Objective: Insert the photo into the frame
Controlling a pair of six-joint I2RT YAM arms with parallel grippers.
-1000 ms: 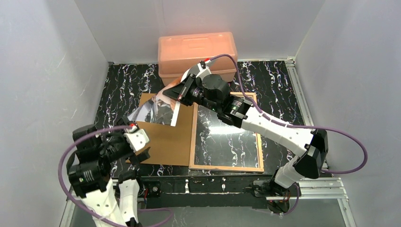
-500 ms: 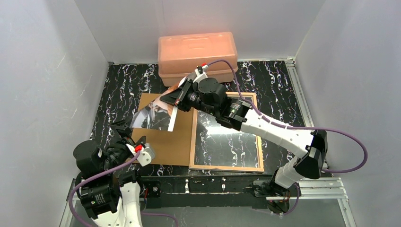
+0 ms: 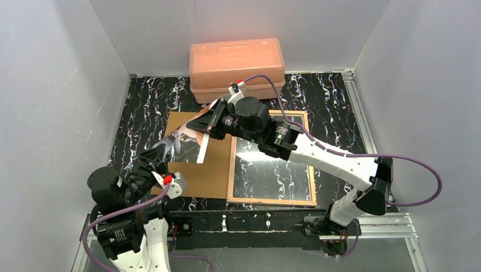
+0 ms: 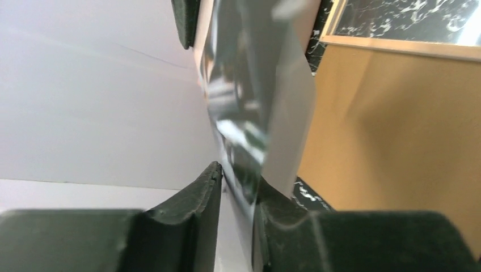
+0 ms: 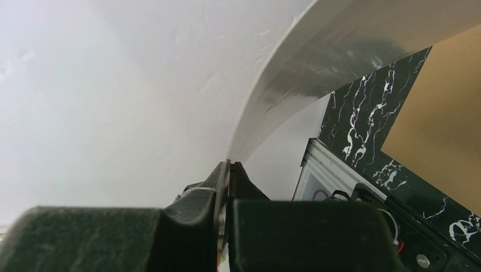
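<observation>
The photo (image 3: 181,141) hangs tilted above the brown board, picture side up, sloping down toward the near left. My right gripper (image 3: 211,120) is shut on its far right edge. In the right wrist view the curved white back (image 5: 317,62) rises out of that pinched gripper (image 5: 230,164). My left gripper (image 3: 148,164) is at the photo's near-left corner. In the left wrist view the glossy sheet (image 4: 255,102) runs between the narrowed jaws of this gripper (image 4: 238,181), lying against the right finger, with a gap still showing on the left. The frame (image 3: 272,201) lies flat at the right, tan side up.
A brown backing board (image 3: 204,175) lies flat under the photo, touching the frame's left rail. An orange plastic box (image 3: 237,62) stands against the back wall. Grey walls close in the left, right and back of the black marbled table (image 3: 142,102).
My left gripper swung in to the photo's near-left corner and its jaws narrowed from wide open around it. My right gripper carried the photo slightly left and lower.
</observation>
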